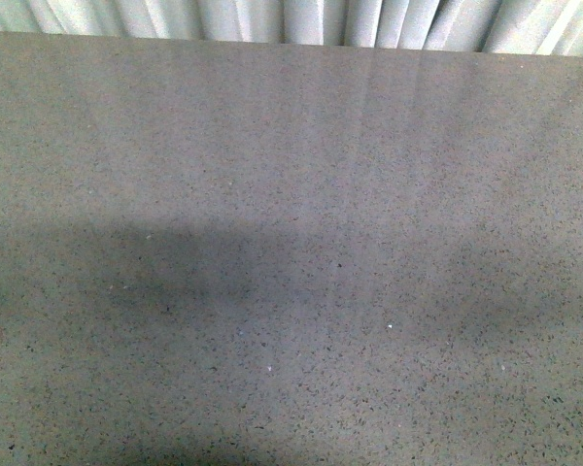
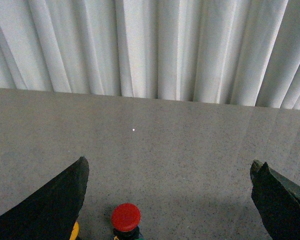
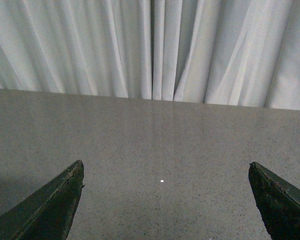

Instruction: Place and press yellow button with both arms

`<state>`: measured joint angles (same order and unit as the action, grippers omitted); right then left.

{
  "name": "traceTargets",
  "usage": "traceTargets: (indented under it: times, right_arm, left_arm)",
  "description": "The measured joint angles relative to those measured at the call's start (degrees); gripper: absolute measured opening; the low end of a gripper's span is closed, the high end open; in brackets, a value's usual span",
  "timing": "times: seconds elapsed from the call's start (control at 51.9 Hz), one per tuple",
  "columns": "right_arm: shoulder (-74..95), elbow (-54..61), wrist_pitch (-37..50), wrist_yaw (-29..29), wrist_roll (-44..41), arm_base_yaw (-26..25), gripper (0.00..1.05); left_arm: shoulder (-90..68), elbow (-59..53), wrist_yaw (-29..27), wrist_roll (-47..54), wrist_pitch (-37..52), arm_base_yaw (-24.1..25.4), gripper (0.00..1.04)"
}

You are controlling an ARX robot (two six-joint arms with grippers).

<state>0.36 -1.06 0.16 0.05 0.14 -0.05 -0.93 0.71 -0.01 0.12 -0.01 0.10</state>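
Observation:
In the left wrist view a sliver of the yellow button (image 2: 75,231) peeks out beside one black finger (image 2: 55,205) at the picture's lower edge; most of it is hidden. My left gripper (image 2: 170,200) is open, its jaws wide apart above the grey table. My right gripper (image 3: 165,205) is open and empty over bare table. The front view shows neither arm and no button.
A red push button (image 2: 125,217) stands on the table between the left gripper's fingers, close to the yellow one. The speckled grey table (image 1: 291,243) ends at a far edge with a white pleated curtain (image 1: 291,19) behind it.

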Motion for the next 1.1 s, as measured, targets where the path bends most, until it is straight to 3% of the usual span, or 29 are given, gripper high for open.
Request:
traceTargets:
  times: [0.443,0.52,0.578,0.905,1.098]
  right_arm:
    - [0.0,0.0,0.0,0.0,0.0,0.0,0.96]
    - [0.0,0.0,-0.02,0.04,0.0,0.0,0.96]
    - [0.0,0.0,-0.02,-0.09,0.0,0.0,0.96]
    - [-0.02,0.0,-0.02,-0.07,0.0,0.0,0.96]
    - [-0.04,0.02,-0.02,-0.07,0.0,0.0,0.96]
  left_arm:
    - [0.0,0.0,0.0,0.0,0.0,0.0,0.96]
    - [-5.86,4.35,7.89,-4.79,-10.58,2.4,0.96]
    - [-14.19,7.63,10.29,-7.8,-13.57,3.78,0.96]
    - [-55.54,12.81,7.87,-4.31,21.92,16.55,0.96]
    - [-68.85,12.9,7.58,-3.56,31.3,21.09,0.96]
